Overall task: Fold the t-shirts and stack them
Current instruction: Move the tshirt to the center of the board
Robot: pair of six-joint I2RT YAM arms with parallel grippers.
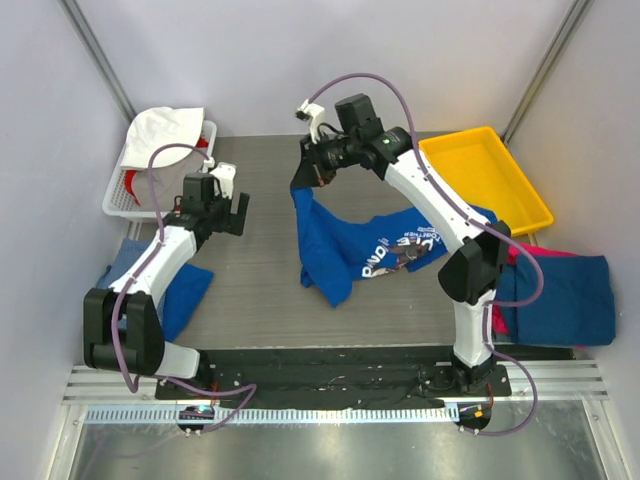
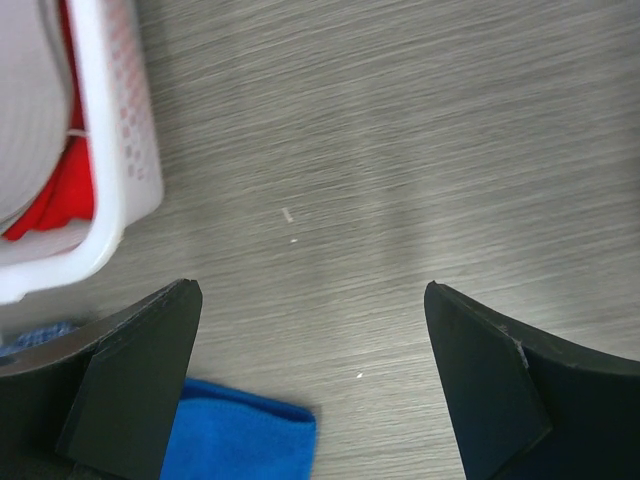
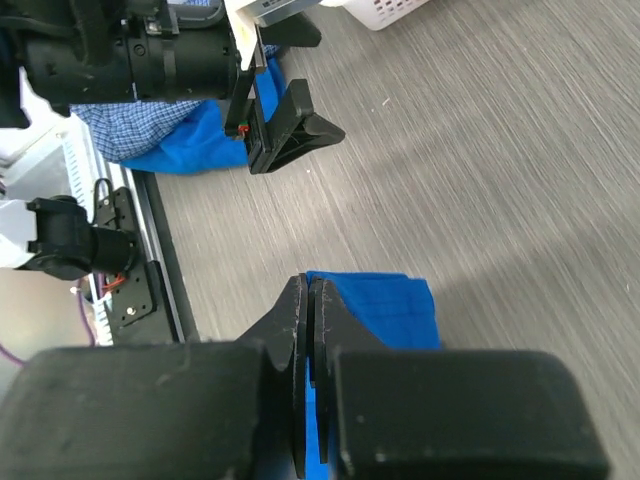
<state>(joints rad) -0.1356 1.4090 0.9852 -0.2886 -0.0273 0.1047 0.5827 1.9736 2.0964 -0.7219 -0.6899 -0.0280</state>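
Lettering (image 1: 388,250) on blue t-shirt (image 1: 322,250), unreadable

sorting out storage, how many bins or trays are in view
2: a white basket at the far left and a yellow tray at the far right. None seems hidden.

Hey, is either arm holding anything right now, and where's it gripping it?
The right gripper is shut on the royal blue printed t-shirt, pinching an edge of cloth at its far-left end. The left gripper is open, holding nothing.
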